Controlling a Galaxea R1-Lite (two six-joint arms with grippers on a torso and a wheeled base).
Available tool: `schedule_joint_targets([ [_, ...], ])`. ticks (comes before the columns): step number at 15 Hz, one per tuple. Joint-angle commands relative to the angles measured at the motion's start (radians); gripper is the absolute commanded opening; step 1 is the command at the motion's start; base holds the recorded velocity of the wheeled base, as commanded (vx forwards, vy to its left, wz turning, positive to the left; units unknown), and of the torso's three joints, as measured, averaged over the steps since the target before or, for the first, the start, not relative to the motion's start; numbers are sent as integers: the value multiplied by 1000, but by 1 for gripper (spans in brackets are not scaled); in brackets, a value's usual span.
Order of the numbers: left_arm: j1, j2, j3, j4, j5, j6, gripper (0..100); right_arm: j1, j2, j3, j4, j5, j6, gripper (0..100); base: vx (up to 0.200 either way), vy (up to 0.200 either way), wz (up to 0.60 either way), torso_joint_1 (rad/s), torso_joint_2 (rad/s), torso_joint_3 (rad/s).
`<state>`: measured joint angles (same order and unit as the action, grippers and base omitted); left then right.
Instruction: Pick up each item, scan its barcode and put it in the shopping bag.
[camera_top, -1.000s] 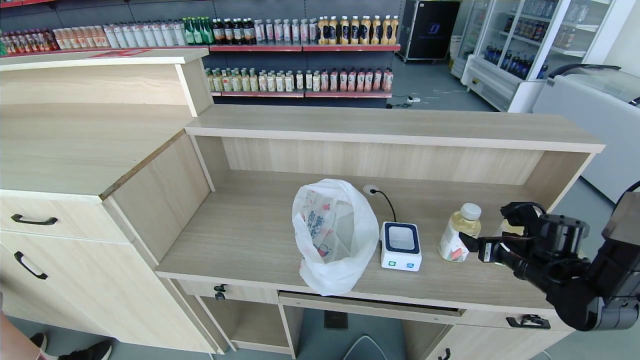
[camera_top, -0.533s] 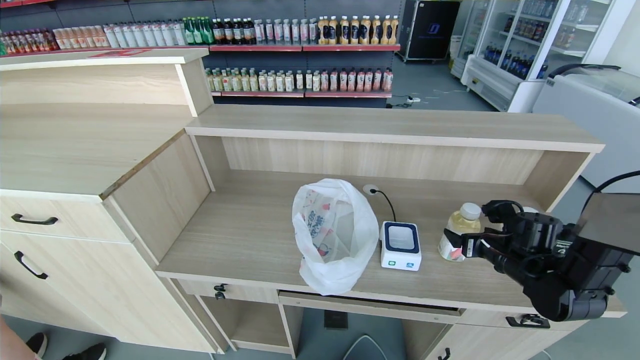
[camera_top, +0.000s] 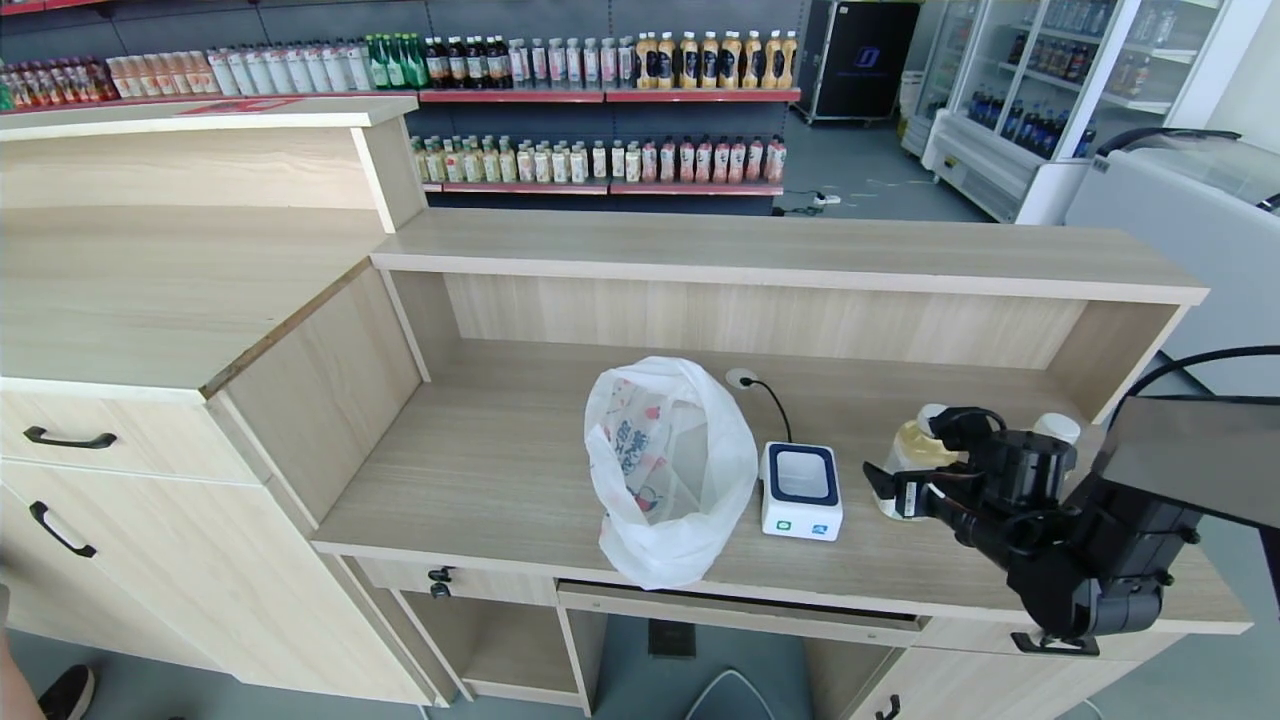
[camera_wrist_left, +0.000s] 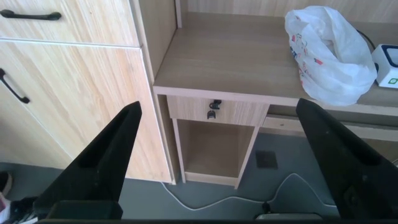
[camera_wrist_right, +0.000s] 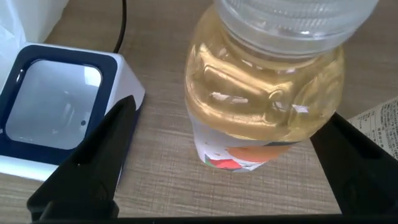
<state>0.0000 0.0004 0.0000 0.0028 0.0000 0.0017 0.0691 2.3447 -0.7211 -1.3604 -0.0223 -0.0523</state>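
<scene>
Right claw (camera_wrist_right: 229, 115) wide around upright bottle (camera_top: 912, 450)

The matte black right arm (camera_top: 1085, 560) is showing chunky cylindrical joint housings, one behind another, and small bright screws (camera_top: 1160, 578) are glinting on its rounded elbow casing. A flat dark grey rectangular plate (camera_top: 1190, 455) is covering the upper section, and a thin black cable (camera_top: 1195, 358) is arcing out beside it. The round black wrist housing (camera_top: 1030, 465) is presenting a flat circular top. The black right gripper (camera_top: 905, 452) is carrying a small white label (camera_top: 905, 497) on its body. Up close, its fingers (camera_wrist_right: 87, 174) are reading as broad, plain black wedges. The black left gripper (camera_wrist_left: 217, 162) is wearing the same long, tapering wedge fingers (camera_wrist_left: 99, 162).
</scene>
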Motion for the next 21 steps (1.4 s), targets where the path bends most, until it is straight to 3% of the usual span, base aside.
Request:
schedule_joint_targets([
  [1,0,0,0,0,0,0,100,1,25,-46,3,-1,6,100,0,0,0,0,0,0],
  [18,0,0,0,0,0,0,100,4,151,-227,-8,33,6,100,0,0,0,0,0,0],
  [19,0,0,0,0,0,0,100,3,151,-225,-8,42,6,0,0,0,0,0,0,0],
  [21,0,0,0,0,0,0,100,0,151,-245,1,48,2,0,0,0,0,0,0,0],
])
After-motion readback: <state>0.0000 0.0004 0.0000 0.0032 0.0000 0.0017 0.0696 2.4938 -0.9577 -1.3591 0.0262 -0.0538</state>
